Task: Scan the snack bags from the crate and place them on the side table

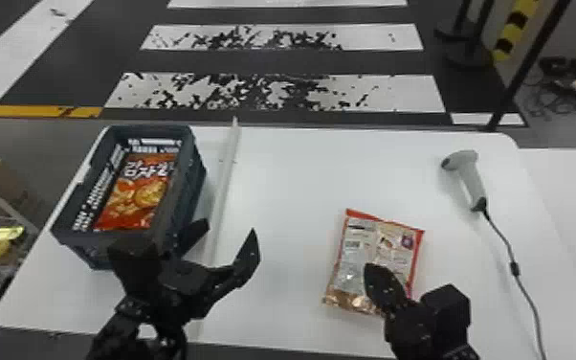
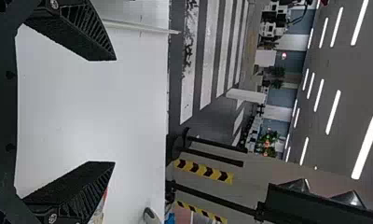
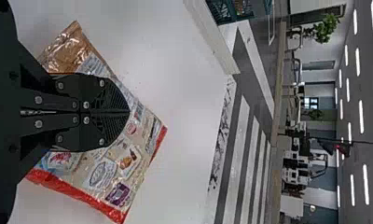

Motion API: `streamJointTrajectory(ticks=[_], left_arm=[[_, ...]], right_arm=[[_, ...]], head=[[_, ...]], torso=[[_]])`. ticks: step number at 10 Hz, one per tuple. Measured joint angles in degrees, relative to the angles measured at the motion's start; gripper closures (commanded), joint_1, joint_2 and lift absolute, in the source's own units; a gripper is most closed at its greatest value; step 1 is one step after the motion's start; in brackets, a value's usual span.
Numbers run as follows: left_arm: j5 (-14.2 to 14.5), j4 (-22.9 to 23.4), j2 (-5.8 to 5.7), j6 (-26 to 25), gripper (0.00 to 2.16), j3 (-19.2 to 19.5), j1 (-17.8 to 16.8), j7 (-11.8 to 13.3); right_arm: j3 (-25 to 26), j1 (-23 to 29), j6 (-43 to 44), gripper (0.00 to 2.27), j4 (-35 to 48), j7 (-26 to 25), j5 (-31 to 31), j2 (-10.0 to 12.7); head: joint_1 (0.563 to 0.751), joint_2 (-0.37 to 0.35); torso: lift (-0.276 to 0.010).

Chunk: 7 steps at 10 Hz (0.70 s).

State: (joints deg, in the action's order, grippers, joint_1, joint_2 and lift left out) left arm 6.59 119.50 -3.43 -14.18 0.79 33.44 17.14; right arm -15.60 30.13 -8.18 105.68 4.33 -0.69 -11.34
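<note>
My left gripper is open beside the near right corner of the dark crate; in the left wrist view the left gripper has nothing between its fingers. An orange-red snack bag lies in the crate. Another snack bag, printed back up with red edges, rests on the white table. Over its near part, my right gripper is shut; in the right wrist view the right gripper covers part of the bag, its fingers pressed together. A grey scanner lies at the table's right.
The scanner's cable runs down the table's right side. A pale raised strip crosses the table between crate and loose bag. Another white surface adjoins at right. Posts stand on the floor behind.
</note>
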Motion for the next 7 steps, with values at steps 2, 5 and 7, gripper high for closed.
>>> streamJointTrajectory(ticks=[2, 5, 7], left_arm=[[0.2, 0.7, 0.00, 0.2, 0.08, 0.7, 0.2, 0.0], [0.4, 1.8, 0.03, -0.2, 0.08, 1.7, 0.8, -0.1], [0.4, 2.7, 0.15, -0.6, 0.08, 1.8, 1.4, -0.1]], right_arm=[[-3.0, -1.3, -1.9, 2.26, -0.1, 0.1, -0.8, 0.0], [-8.3, -5.8, -3.7, 2.26, -4.2, 0.0, -2.1, 0.3], [-10.5, -10.3, -3.8, 2.26, -9.4, 0.0, -2.6, 1.2]], head=[[0.695, 0.142], [0.695, 0.226], [0.695, 0.249]], torso=[[-0.050], [-0.050], [-0.050]])
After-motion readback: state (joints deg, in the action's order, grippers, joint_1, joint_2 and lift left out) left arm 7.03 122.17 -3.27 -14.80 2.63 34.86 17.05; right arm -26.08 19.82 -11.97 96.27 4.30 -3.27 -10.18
